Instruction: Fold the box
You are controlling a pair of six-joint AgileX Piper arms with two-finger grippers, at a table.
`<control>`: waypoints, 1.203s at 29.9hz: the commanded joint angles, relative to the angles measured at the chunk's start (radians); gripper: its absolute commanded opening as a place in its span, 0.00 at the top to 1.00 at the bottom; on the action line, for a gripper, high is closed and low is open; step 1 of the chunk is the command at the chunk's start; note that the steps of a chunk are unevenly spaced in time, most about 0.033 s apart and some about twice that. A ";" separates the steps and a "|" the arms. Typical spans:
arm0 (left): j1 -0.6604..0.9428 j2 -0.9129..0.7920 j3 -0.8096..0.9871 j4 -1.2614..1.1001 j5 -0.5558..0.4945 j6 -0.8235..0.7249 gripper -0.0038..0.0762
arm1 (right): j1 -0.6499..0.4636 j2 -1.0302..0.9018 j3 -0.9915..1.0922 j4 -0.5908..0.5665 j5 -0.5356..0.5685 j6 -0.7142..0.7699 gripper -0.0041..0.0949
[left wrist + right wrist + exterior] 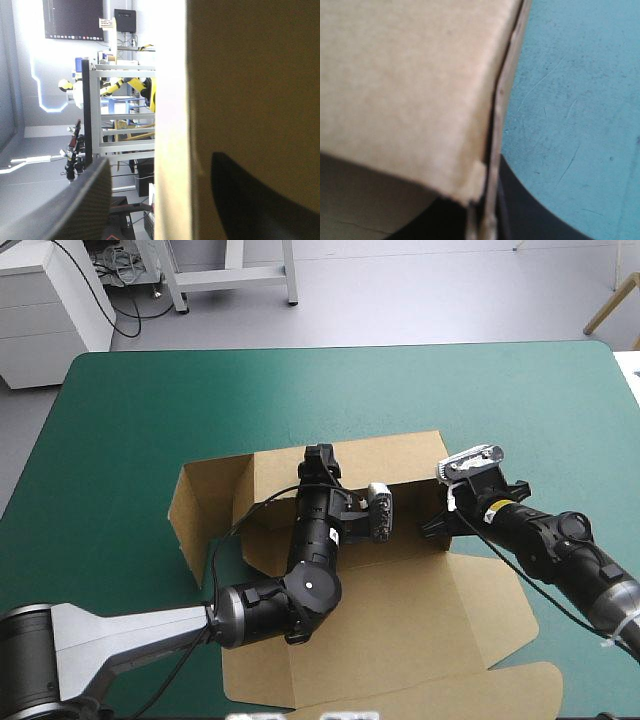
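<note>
Box (400, 620), brown cut board, is lying at the middle of the teal-green cover (130, 410), reaching toward the near edge, partly erected. Its left wall (205, 510) is standing, its far wall (390, 455) is rising between the two grippers, and the broad near panel is lying flat. Left gripper (320, 462) is reaching over the far wall left of its middle. Its black fingers (75, 205) are standing apart, straddling the wall's edge without clamping it. Right gripper (437, 518) is pinching the far wall's right end, fingers all but together with the sheet between them (487, 200). Step in hand, as judged: the far wall is being stood upright and steadied. Next move is likely calling for the right side to be brought up and its tab tucked against the held wall, with the left gripper bracing so the board is not springing flat.
</note>
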 commanded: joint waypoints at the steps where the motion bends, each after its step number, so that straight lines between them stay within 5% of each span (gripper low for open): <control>1: -0.005 -0.040 -0.021 0.084 0.032 -0.024 0.27 | 0.004 -0.012 -0.024 -0.005 0.037 0.017 0.96; 7: -0.008 -0.040 -0.021 0.141 0.042 -0.029 0.27 | 0.004 -0.011 -0.043 -0.009 0.092 0.079 0.96; 23: -0.216 -0.115 -0.032 0.214 0.136 -0.056 0.29 | 0.004 -0.007 -0.301 -0.106 0.445 0.290 0.96; 29: -0.266 -0.209 -0.048 0.214 0.188 -0.022 0.57 | 0.004 0.044 -0.355 -0.112 0.579 0.301 0.96; 34: -0.206 -0.314 -0.110 0.208 0.177 -0.022 0.97 | -0.011 0.171 -0.428 -0.128 0.644 0.301 0.96; 36: -0.135 -0.354 -0.141 0.170 0.160 -0.019 0.96 | -0.027 0.237 -0.467 -0.128 0.641 0.282 0.96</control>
